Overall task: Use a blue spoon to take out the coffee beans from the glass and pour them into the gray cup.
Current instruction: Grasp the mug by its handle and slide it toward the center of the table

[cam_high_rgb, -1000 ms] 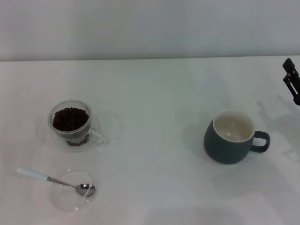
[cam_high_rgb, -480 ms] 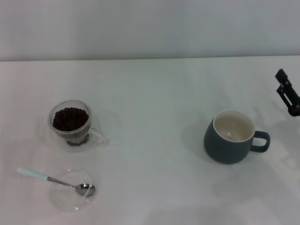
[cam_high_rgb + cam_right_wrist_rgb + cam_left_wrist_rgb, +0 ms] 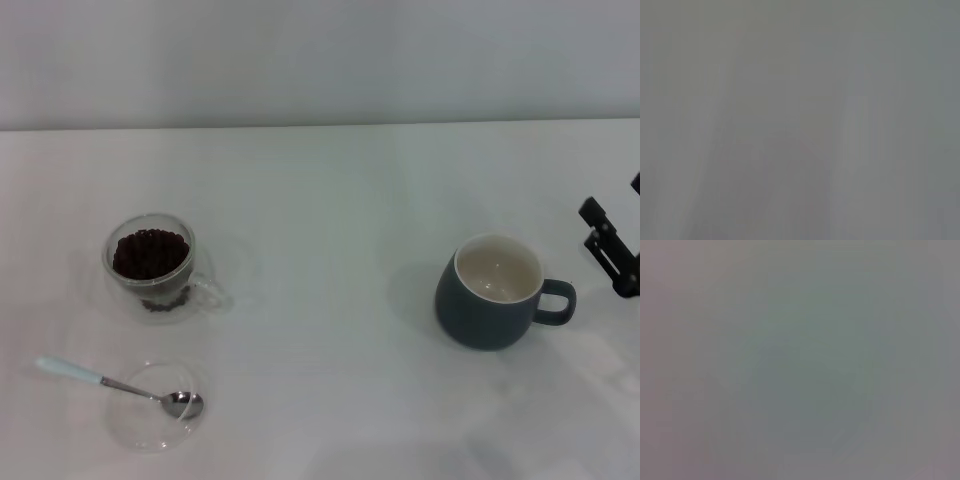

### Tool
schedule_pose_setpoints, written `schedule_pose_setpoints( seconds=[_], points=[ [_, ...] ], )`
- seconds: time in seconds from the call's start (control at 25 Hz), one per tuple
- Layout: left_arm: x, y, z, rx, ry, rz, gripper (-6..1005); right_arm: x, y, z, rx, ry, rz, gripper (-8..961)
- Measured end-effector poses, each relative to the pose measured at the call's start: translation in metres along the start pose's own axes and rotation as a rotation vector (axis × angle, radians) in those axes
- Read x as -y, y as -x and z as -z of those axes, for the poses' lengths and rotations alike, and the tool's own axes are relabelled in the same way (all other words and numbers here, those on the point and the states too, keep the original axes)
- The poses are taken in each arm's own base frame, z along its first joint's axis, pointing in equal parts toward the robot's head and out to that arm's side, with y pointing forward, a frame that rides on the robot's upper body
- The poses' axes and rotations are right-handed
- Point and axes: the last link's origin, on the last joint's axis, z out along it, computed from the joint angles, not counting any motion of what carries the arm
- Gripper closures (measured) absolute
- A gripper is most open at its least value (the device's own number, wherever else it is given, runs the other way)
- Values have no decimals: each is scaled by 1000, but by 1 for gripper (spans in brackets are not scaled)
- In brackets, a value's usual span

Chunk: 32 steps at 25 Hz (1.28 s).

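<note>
Head view: my right gripper [image 3: 612,247] now lower, closer in than before, just beside gray cup [image 3: 492,292] handle; finger gap can't tell. Left gripper unseen.

Table [image 3: 330,200]: plain white, smooth, filling most of the head view.
Wall [image 3: 320,60]: bare pale grey, meeting the table's far edge.
Light: soft, even, with faint shadows.

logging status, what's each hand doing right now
Left hand: not in view.
Right hand: at the table's right edge beside the cup, holding nothing; open or shut cannot be told.
</note>
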Motion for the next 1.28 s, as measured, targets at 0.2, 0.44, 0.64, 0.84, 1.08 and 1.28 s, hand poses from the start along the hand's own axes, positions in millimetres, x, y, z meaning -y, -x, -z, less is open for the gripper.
schedule_pose_setpoints(
  seconds=[0.2,0.44,0.64,0.84,1.08,1.28],
  points=[
    [-1,0,0,2,2,1,106,-2,-6,18,-40,-2,-4,299],
    [-1,0,0,3,4,1,106,-7,-13,34,-97,27,2,298],
    [-3,0,-1,2,6,3,107,-13,-19,37,-136,59,-5,296],
    [-2,0,-1,2,5,3,107,-17,-25,36,-179,70,-12,295],
    [-2,1,0,4,4,3,106,-15,-36,33,-254,63,-7,294],
    [-2,2,-3,13,6,2,108,-15,-42,28,-295,54,1,295]
  ],
)
